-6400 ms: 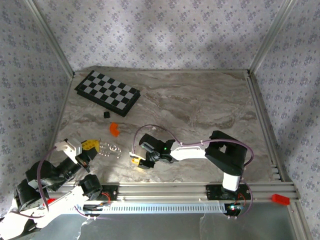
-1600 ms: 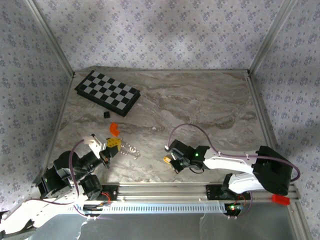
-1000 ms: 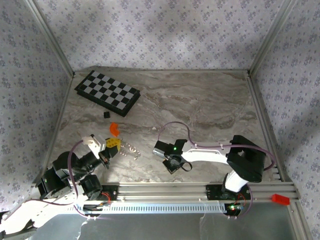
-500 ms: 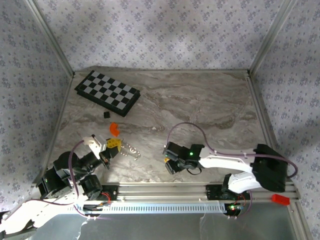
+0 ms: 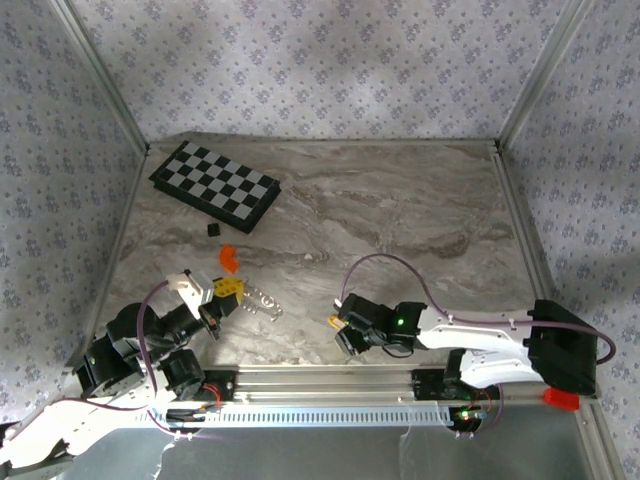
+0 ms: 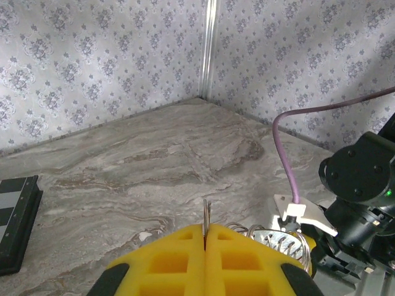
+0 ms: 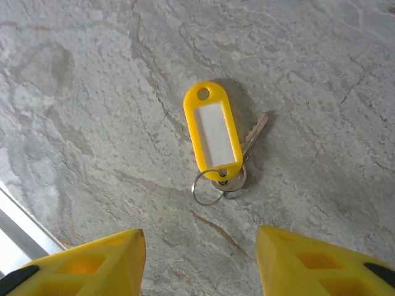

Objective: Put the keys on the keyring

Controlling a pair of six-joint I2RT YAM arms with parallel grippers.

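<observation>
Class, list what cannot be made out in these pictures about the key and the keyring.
- Right wrist view: the key lies partly under its yellow tag, so part of it is hidden.
- Left wrist view: the keyring is largely hidden behind the left gripper, which pinches its thin ring.
- Top view: the keyring's silver pieces are too small to count.

— Top view?
— Fixed high at the near side, tilted down and forward, far enough back to take in the whole table (image 5: 420,210) up to the walls (image 5: 320,70).
— Left wrist?
— Raised and close behind its yellow fingers (image 6: 166,262), facing level across the table toward a far corner (image 6: 207,92). Shared with the top: keyring (image 6: 271,239), right arm (image 6: 361,179).
— Right wrist?
— Pointed straight down, very near the table, over the keys (image 7: 213,139). Shared with the top: that same patch by the front rail (image 7: 15,231).
</observation>
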